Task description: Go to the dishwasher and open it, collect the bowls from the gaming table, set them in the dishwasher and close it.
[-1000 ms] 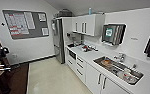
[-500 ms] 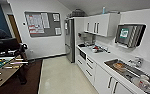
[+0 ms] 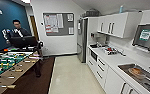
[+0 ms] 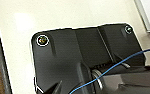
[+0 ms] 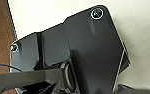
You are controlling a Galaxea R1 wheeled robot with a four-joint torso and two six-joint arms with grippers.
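I am steering along the pale floor [image 3: 73,75] between the foosball table [image 3: 6,62], left, and the kitchen counter [image 3: 116,60], right, hunting the dishwasher, unidentified among the cabinets; I cannot tell either pincer's state.

Our left wrist plate [image 4: 86,55] hangs over pale floor, and our right wrist plate [image 5: 73,50] does too; we can't make out either end effector's fingers from here.
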